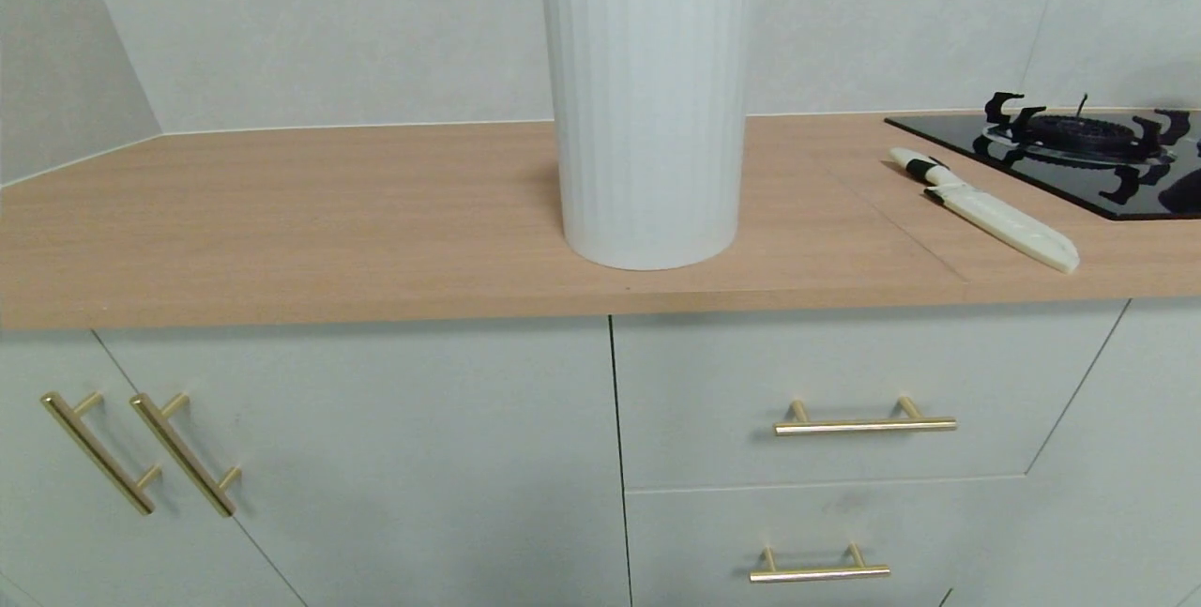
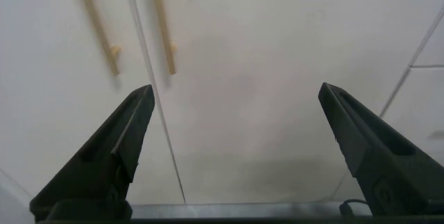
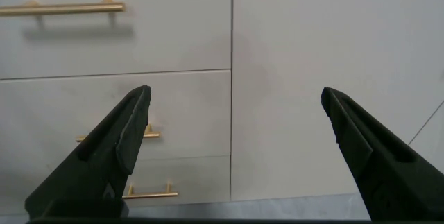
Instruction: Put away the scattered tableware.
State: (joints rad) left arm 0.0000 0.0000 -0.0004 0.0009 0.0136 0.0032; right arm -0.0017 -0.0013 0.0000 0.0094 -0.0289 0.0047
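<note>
Knife (image 1: 985, 210) lies flat on the right part of the tabletop (image 1: 281, 213), just beside the near corner of the black hob (image 1: 1079, 152) and well apart from the tall white ribbed container (image 1: 647, 110) at centre. Handle end, white with a black band, points toward the back wall; the tip points to the tabletop's front edge.

Handling, as a guess: light, stiff, low-lying, smooth and likely slippery. The pale blade may be ceramic, so brittle if dropped. Best taken across the thicker handle, near the black band.

Left claw (image 2: 236, 89): jaws spread wide, nothing between them, facing the cabinet doors (image 2: 277, 78) below. Right claw (image 3: 234, 91): equally wide, empty, facing the drawer fronts (image 3: 139, 44).

Hard to make out: whether the blade is bare or sheathed. Container's inside is hidden. Hob is cut off at the right edge.
</note>
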